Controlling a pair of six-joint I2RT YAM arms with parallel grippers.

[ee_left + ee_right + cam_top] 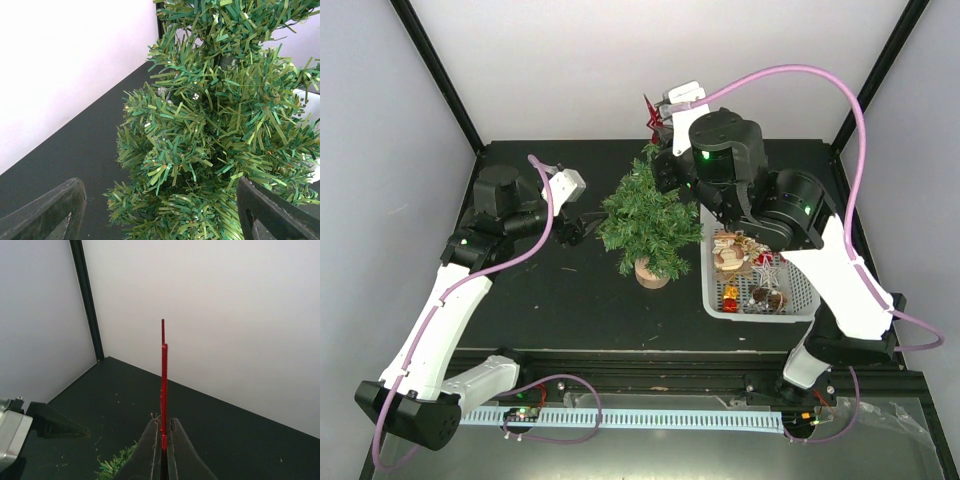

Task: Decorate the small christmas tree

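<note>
On the black table (545, 300) the small christmas tree (645, 225) stands central, our left gripper (584, 229) gaping empty at its nine o'clock, probably to brace it, while our right gripper (162, 440) pinches a flat red ornament (163, 390) at twelve o'clock for hanging.

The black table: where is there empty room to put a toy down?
Bare table lies in front of the small christmas tree, toward the near edge, and at the back left behind the left gripper. The right side is crowded: the white basket holds ornaments and the right arm hangs over it.
</note>
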